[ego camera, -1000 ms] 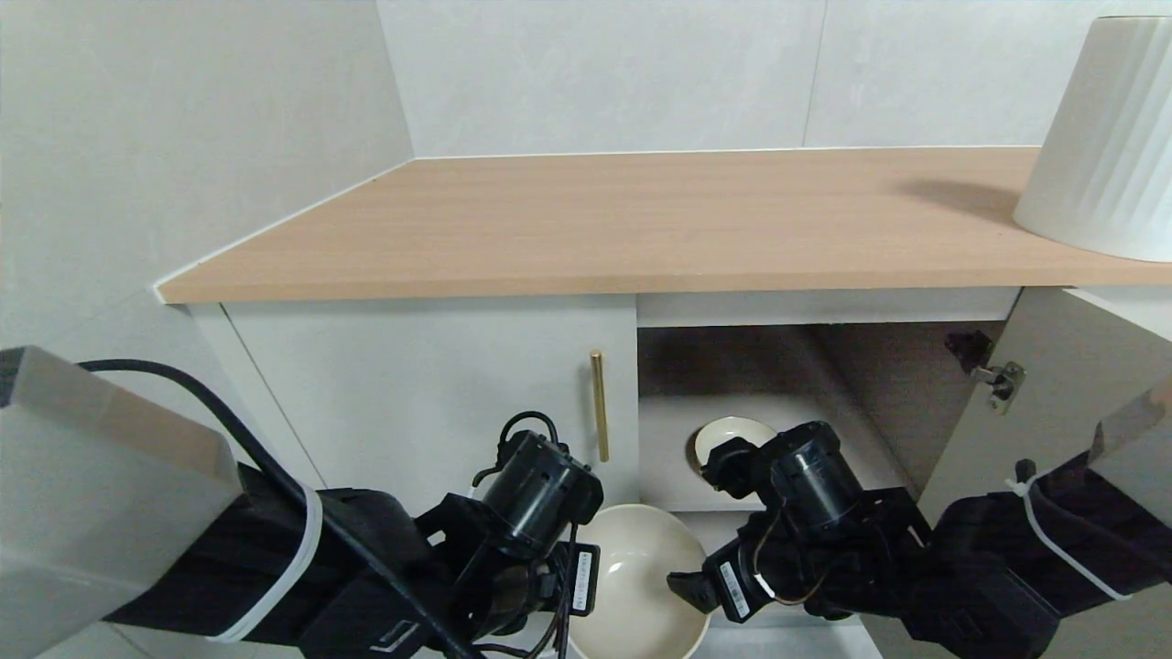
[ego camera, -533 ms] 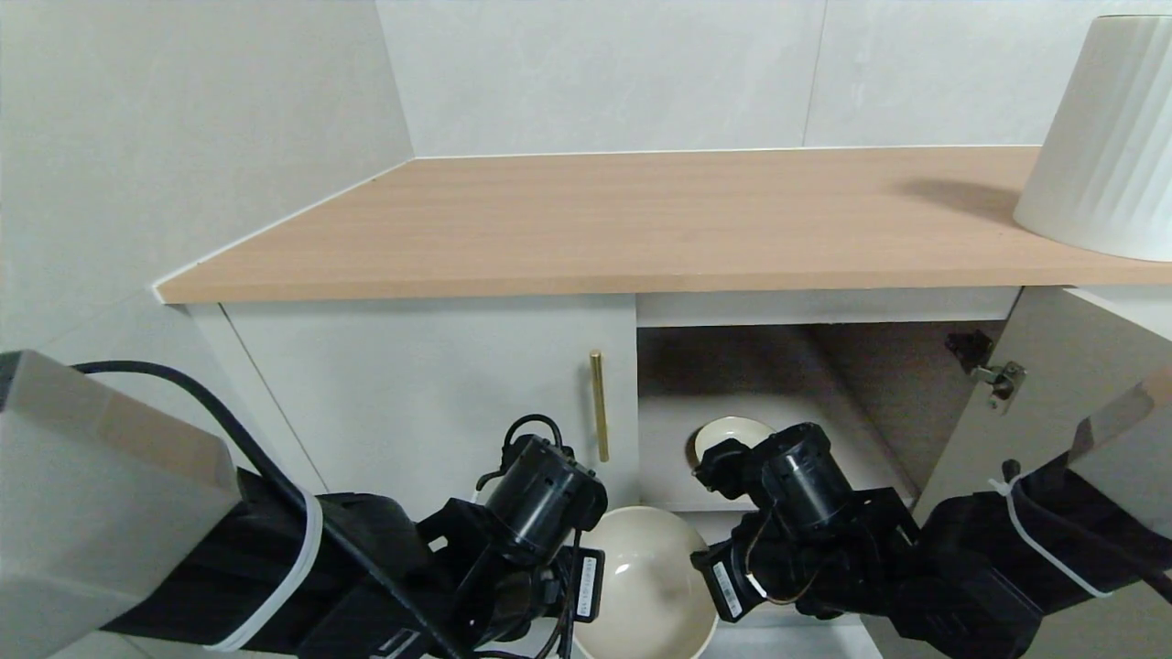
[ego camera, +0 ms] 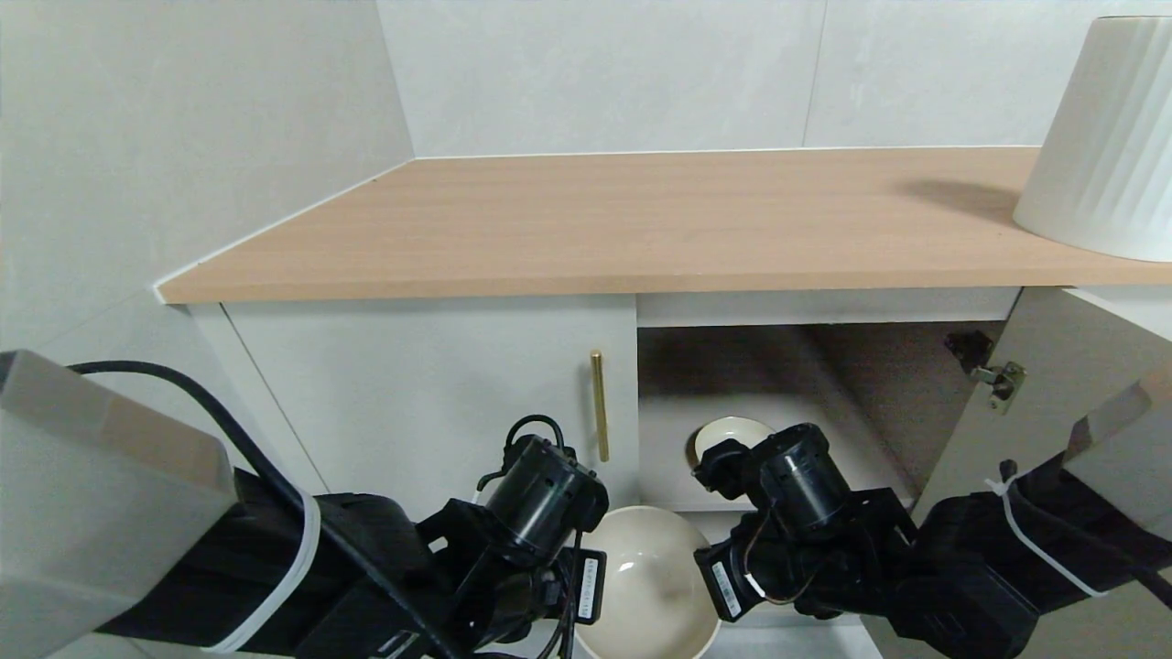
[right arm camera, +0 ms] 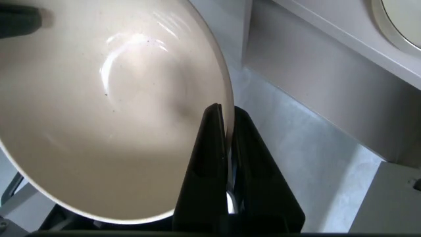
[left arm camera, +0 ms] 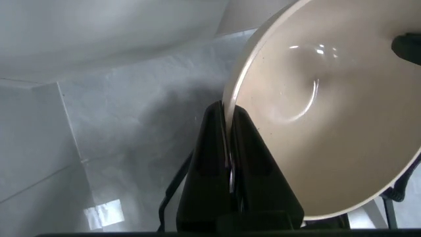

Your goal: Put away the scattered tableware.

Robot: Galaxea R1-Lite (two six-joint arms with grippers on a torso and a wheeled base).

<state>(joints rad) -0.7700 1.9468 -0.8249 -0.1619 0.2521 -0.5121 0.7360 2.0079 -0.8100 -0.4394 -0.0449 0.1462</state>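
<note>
A large cream bowl [ego camera: 645, 586] hangs low in front of the open cabinet, held at its rim from both sides. My left gripper [ego camera: 580, 586] is shut on the bowl's left rim; in the left wrist view the bowl [left arm camera: 329, 112] sits with its rim in the gripper [left arm camera: 229, 148]. My right gripper [ego camera: 716, 586] is shut on the right rim; in the right wrist view the bowl [right arm camera: 118, 112] sits with its rim in the gripper [right arm camera: 227, 155]. A smaller cream bowl [ego camera: 730, 431] sits on the cabinet shelf [ego camera: 842, 458], and the small bowl [right arm camera: 401, 20] also appears beyond the right gripper.
The cabinet's right door [ego camera: 1053, 384] stands open; the left door is closed, with a brass handle [ego camera: 597, 405]. Above runs a wooden countertop [ego camera: 641, 220] with a white ribbed shade [ego camera: 1103, 137] at its right end. Tiled walls enclose the corner.
My right arm has shifted left toward the bowl's right rim, and the bowl has stayed about where it was. In the last half second almost nothing moved but my right gripper, which closed on the rim.
</note>
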